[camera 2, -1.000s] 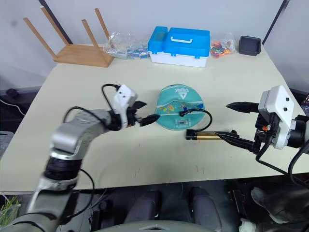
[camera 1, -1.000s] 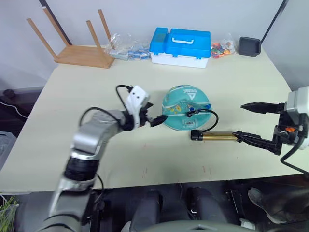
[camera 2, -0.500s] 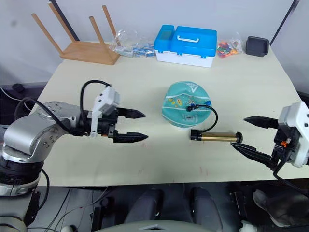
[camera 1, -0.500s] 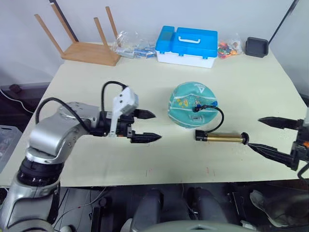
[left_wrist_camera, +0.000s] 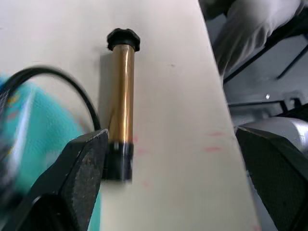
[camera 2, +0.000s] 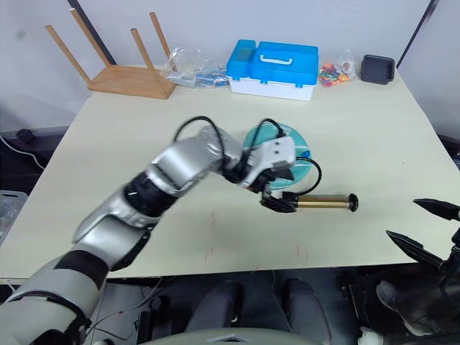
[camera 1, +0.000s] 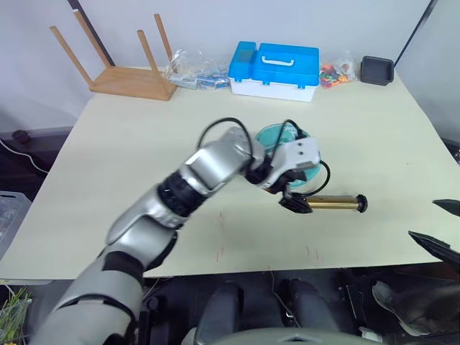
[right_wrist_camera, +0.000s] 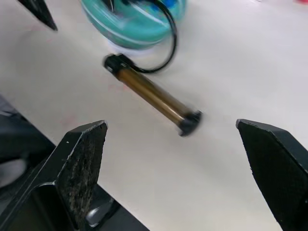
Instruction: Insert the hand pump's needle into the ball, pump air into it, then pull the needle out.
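Observation:
The teal ball (camera 1: 272, 136) sits mid-table, partly hidden behind my left gripper (camera 1: 291, 195). That gripper is open, with one finger (left_wrist_camera: 84, 168) right beside the black hose-end cap of the hand pump (camera 1: 332, 203). The bronze-gold pump (left_wrist_camera: 121, 101) lies flat on the table just in front of the ball. Its thin black hose (right_wrist_camera: 169, 33) loops up to the ball. The needle is hidden. My right gripper (camera 2: 424, 228) is open at the table's near right edge, well apart from the pump (right_wrist_camera: 151, 94).
A blue toolbox (camera 1: 273, 68), an upturned wooden stool (camera 1: 122, 72), a black tray (camera 1: 376, 70) and bags of small items (camera 1: 190, 68) line the table's far edge. The table's front edge (camera 1: 287, 264) runs just in front of the pump.
My left arm has swung right, across the front of the ball, to the pump's hose end. My right gripper has pulled back from the pump toward the near right edge.

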